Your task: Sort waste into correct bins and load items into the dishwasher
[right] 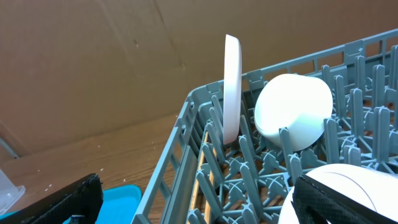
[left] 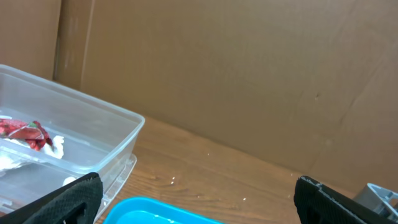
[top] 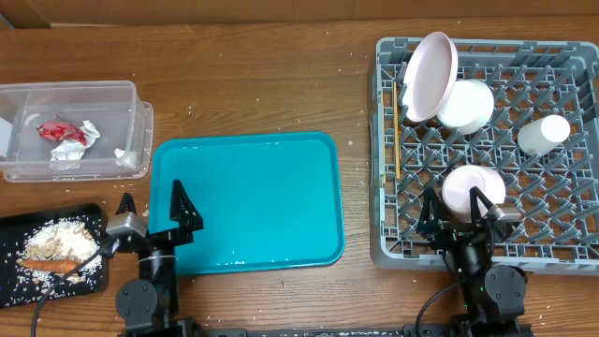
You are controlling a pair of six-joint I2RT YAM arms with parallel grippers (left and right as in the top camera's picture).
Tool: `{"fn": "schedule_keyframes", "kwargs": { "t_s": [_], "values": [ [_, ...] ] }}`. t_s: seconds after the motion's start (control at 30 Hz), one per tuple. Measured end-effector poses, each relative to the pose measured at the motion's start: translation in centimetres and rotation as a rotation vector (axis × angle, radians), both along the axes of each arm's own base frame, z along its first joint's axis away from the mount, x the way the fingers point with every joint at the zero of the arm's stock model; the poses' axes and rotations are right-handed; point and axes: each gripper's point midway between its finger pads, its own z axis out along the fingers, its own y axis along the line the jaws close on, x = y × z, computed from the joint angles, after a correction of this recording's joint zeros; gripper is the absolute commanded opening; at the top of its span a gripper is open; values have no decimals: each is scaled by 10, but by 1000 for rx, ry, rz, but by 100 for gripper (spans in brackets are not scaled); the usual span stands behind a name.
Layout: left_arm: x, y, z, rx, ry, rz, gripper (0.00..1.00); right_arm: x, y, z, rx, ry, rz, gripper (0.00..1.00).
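Grey plastic: one square dish rack (top: pixel 388 245) with a grid of upright pegs, at the right of the table (top: pixel 262 84).
White dishes: four, all smooth and glossy, all in the rack.
Plate: one round plate (top: pixel 429 77), standing on edge at the rack's far left corner.
Bowls: two. The far bowl (top: pixel 465 104) is tipped on its side just beside the plate. The near bowl (top: pixel 473 190) sits at the rack's near edge.
Cup: one small cup (top: pixel 544 134), tipped among the pegs towards the right.
Chopsticks: one pair of chopsticks (top: pixel 397 140), thin pale wood, lying along the rack's left side.
Clear plastic: one rectangular tub (top: pixel 70 86) with a rim, at the far left.
Tub contents: one shiny red wrapper (top: pixel 61 132), its print too small to read, and at least two crumpled white tissues (top: pixel 124 157).
Black tray: one flat rectangular black tray (top: pixel 7 229) at the near left. It holds one small orange carrot (top: pixel 51 266) and a pile of pale rice scraps (top: pixel 58 241), with loose grains around them.
Teal tray: one smooth teal tray (top: pixel 253 197) with rounded corners, at the centre.
Backdrop: brown cardboard (left: pixel 249 74).
Left gripper: the left gripper (top: pixel 150 195) has its jaws spread wide and grasps nothing, over the teal tray's left edge.
Right gripper: the right gripper (top: pixel 453 201) has its jaws spread wide with nothing clamped, above the near bowl.
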Motion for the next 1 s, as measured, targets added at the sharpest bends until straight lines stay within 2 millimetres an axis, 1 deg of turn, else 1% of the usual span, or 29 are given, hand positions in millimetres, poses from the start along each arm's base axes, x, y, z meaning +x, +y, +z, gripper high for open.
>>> {"fn": "schedule_keyframes", "kwargs": {
  "t_s": [0.07,0.17,0.23,0.27,0.4,0.47,0.53,1.0],
  "values": [
    [-2,-1,-4,9,-4,-1,100,0,0,0,0,0,0,100],
    [-4,-5,1,55,-25,-14,100,0,0,0,0,0,1,100],
    [-3,-10,0,90,-15,-28,100,0,0,0,0,-1,0,100],
    [-3,-13,-4,111,2,-41,100,0,0,0,0,-1,0,100],
    [0,-27,-29,180,107,-99,100,0,0,0,0,0,0,100],
    [0,-30,-43,193,163,-116,100,0,0,0,0,0,0,100],
    [-1,-31,-50,203,193,-123,100,0,0,0,0,0,0,100],
    [-1,-31,-50,217,194,-123,100,0,0,0,0,0,0,100]
  ]
}}
